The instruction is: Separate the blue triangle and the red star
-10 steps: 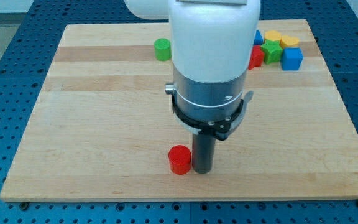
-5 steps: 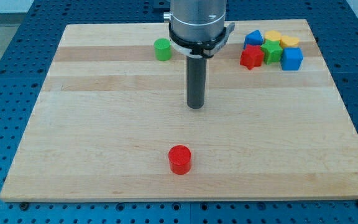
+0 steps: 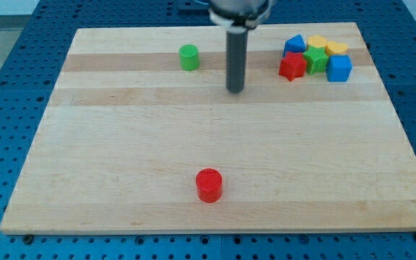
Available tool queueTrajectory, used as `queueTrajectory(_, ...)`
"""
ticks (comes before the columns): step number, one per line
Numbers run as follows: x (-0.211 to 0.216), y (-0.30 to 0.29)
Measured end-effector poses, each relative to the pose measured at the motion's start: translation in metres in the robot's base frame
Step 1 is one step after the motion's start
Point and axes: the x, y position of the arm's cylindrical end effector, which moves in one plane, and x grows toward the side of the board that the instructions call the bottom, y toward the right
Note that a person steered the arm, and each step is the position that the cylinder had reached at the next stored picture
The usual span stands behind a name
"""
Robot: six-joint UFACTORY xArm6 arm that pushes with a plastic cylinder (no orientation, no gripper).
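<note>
Blue triangle (image 3: 293, 45) and red star (image 3: 291, 66): touching, star just below, in the cluster at the view's top right. My tip (image 3: 235, 90): bare rod, no claw to spread or press; pair lies to its right, slightly up. Green cylinder (image 3: 188, 57): left of tip.

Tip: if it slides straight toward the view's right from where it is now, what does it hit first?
Probably the red star, though my tip sits slightly lower in the view, so it may only clip the star's lower edge or slip past. The blue triangle lies behind it.
</note>
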Motion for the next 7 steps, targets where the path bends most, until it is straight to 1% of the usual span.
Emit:
queueTrajectory(1, -0.009, 0.006)
queueTrajectory(2, -0.056, 0.051)
queueTrajectory(4, -0.056, 0.068)
queueTrajectory(7, -0.052, 0.074)
